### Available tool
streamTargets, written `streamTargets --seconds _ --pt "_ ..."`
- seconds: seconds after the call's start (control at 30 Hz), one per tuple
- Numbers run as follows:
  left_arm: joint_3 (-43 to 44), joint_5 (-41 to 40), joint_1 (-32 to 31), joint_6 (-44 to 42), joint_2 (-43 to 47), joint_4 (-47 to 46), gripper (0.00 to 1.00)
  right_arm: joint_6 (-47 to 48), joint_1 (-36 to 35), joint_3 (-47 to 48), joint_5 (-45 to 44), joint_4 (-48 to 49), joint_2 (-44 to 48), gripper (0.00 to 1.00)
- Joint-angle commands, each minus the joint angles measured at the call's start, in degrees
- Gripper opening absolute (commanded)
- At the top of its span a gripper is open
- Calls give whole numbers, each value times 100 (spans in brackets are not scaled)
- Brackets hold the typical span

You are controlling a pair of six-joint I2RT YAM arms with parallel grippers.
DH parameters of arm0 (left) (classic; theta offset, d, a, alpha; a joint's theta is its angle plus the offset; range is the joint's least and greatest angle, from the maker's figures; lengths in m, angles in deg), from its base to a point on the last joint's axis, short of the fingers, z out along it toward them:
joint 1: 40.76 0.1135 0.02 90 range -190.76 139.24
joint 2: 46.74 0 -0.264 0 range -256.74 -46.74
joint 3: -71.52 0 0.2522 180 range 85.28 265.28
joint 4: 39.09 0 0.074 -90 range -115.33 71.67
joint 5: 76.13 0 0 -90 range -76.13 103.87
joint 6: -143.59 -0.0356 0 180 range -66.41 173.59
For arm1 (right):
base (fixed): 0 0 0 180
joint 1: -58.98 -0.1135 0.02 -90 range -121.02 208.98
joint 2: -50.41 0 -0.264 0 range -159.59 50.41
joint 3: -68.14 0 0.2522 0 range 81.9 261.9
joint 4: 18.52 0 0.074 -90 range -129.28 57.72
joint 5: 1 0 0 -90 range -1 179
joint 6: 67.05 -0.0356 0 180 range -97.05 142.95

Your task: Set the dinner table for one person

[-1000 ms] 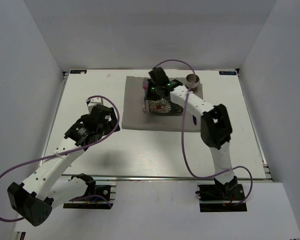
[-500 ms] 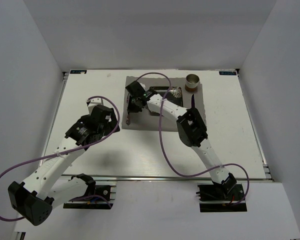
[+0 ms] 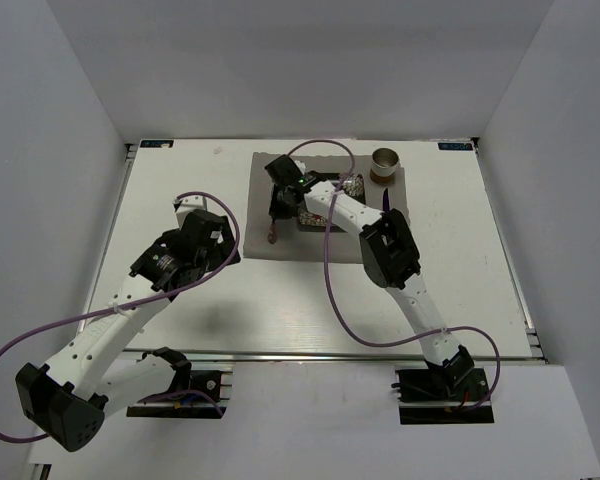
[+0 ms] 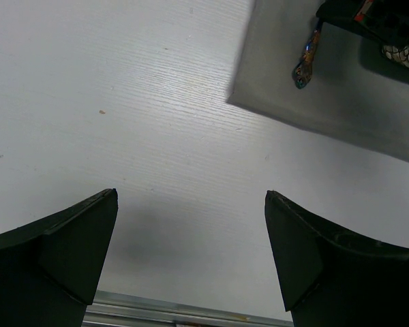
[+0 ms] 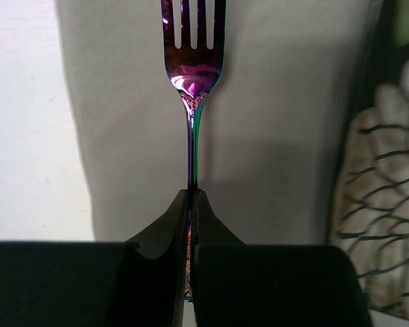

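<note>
The white dinner table [image 3: 180, 300] carries a grey placemat [image 3: 270, 248] at the back middle. My right gripper [image 3: 277, 212] is over the placemat's left strip, shut on the handle of an iridescent purple fork [image 3: 272, 232]. In the right wrist view the fork [image 5: 193, 61] points away from the gripper [image 5: 192, 199], tines over the placemat [image 5: 273, 136], just left of a flower-patterned plate [image 5: 388, 191]. The plate [image 3: 332, 192] is partly hidden under the right arm. My left gripper [image 4: 191, 225] is open and empty, high over bare table in front of the placemat's left corner [image 4: 259, 95].
A metal cup [image 3: 385, 163] stands at the placemat's back right corner. A dark purple utensil [image 3: 388, 206] lies right of the plate. A metal rail [image 3: 330, 355] runs along the table's near edge. White walls close in the back and sides.
My right gripper has moved from above the plate to the placemat's left strip with the fork, then shifted slightly right. The left arm has not moved.
</note>
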Motion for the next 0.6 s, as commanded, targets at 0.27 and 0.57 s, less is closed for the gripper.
streamTargets --seconds 0.27,0.57 --pt "63 75 -18 -61 162 -70 98 226 64 191 99 -24 -122 0" --pt "55 102 -18 -79 179 -87 98 182 29 322 267 21 -245 0"
